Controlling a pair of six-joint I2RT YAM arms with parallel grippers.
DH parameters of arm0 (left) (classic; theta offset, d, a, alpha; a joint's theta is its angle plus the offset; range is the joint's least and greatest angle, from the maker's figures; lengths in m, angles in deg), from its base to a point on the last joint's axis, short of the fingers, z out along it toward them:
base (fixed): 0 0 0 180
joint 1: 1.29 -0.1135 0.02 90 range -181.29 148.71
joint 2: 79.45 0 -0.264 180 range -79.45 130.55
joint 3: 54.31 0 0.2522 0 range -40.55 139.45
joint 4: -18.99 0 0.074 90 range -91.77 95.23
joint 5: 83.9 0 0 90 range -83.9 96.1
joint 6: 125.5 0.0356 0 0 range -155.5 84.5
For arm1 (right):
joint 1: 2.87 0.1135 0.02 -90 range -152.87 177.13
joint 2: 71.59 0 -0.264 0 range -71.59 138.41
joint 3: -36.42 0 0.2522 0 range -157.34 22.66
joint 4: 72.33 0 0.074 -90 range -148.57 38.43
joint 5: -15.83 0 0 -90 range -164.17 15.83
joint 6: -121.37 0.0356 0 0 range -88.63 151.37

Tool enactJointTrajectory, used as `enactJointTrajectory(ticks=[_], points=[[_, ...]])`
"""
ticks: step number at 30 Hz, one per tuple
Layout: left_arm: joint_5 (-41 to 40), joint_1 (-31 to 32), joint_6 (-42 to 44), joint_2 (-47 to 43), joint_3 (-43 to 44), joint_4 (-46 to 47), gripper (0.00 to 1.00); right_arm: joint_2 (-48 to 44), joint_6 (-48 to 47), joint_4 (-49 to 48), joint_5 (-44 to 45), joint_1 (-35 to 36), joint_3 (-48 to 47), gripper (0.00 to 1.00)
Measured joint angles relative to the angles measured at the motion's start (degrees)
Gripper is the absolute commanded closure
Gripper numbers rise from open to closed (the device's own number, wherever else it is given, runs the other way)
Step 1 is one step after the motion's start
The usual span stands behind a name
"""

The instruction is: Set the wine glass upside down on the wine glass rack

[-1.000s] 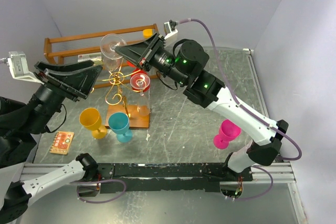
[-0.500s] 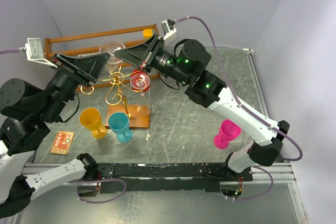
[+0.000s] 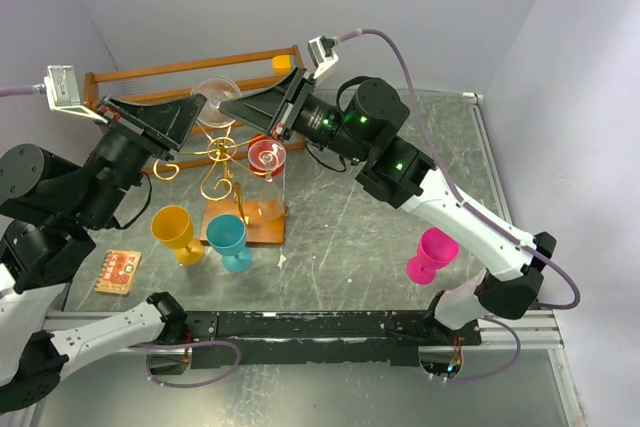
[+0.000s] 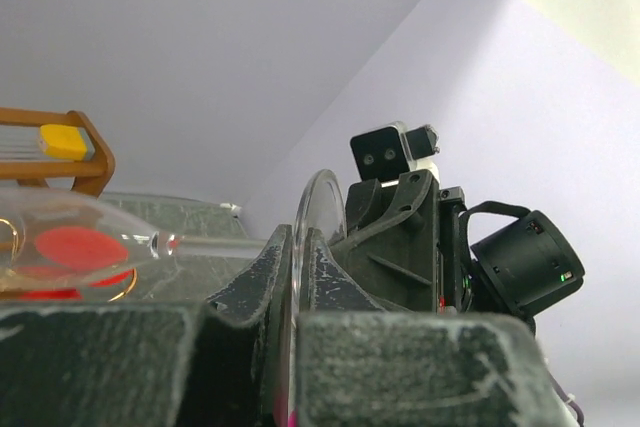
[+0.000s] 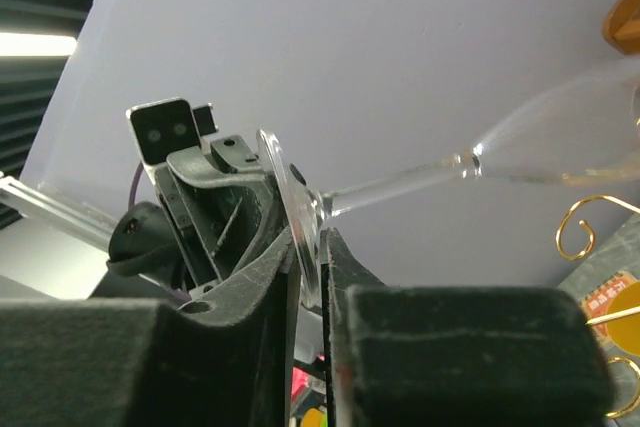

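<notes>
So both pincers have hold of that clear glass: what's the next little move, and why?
Probably the right pincer should open and back away. Both it and the left pincer are shut on the foot of the wine glass, which hangs upside down in the air near the wine glass rack. One arm alone could likely hang it on the rack more freely.

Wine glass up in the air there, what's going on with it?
The left hand and right hand are both shut on the foot of the clear wine glass, one from each side, holding it above the gold rack. Its bowl points toward the rack's curled arms, but it isn't hung yet. A red glass is at the rack, and yellow, teal and pink glasses stand on the table.
</notes>
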Motion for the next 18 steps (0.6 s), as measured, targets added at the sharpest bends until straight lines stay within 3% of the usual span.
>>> enactJointTrajectory(ticks=[4,7,11,18], points=[[0.8,0.0,3.1,1.2,2.2,0.3,0.93,-1.4,-0.7,-0.3,-0.3,0.0,0.9,0.54],[0.0,0.0,5.8,2.0,3.9,0.4,0.93,-3.4,-1.4,-0.1,0.3,0.1,2.2,0.42],[-3.0,0.0,9.4,2.9,5.8,0.5,0.93,-7.1,-2.3,0.0,2.0,0.0,5.2,0.35],[-7.0,0.0,12.9,3.3,4.7,2.6,0.93,-13.0,-5.3,0.1,3.1,0.0,12.4,0.31]])
